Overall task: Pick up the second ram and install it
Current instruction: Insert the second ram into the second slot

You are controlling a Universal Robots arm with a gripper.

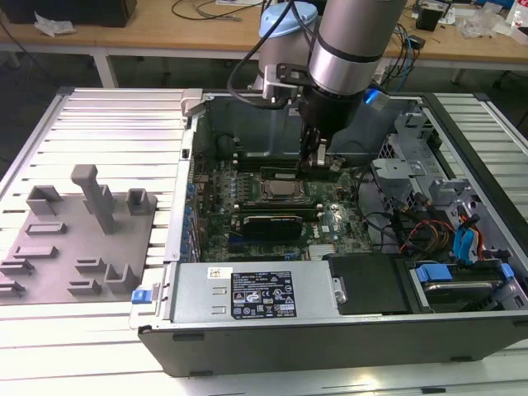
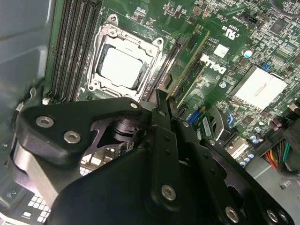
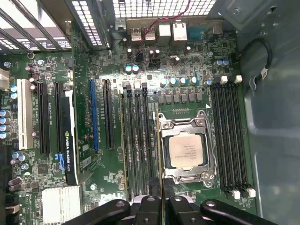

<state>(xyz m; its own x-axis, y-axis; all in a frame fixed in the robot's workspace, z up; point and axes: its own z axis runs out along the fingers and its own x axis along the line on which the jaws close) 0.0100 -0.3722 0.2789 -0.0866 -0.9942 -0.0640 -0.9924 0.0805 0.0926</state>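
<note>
Inside the computer case [image 1: 462, 132], the end effector [image 3: 161, 199] grips the second ram [image 3: 160, 154] edge-on, its length running along the slots [image 3: 136, 140] beside the processor [image 3: 186, 150].

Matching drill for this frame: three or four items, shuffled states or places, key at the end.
1. second ram
2. processor chip
3. grey fixture block
4. graphics card

A. far out on the exterior view's left
B. silver square lying flat
C. edge-on between the fingers of the gripper
D. black, standing in an expansion slot

Pairs: 1-C, 2-B, 3-A, 4-D
</note>
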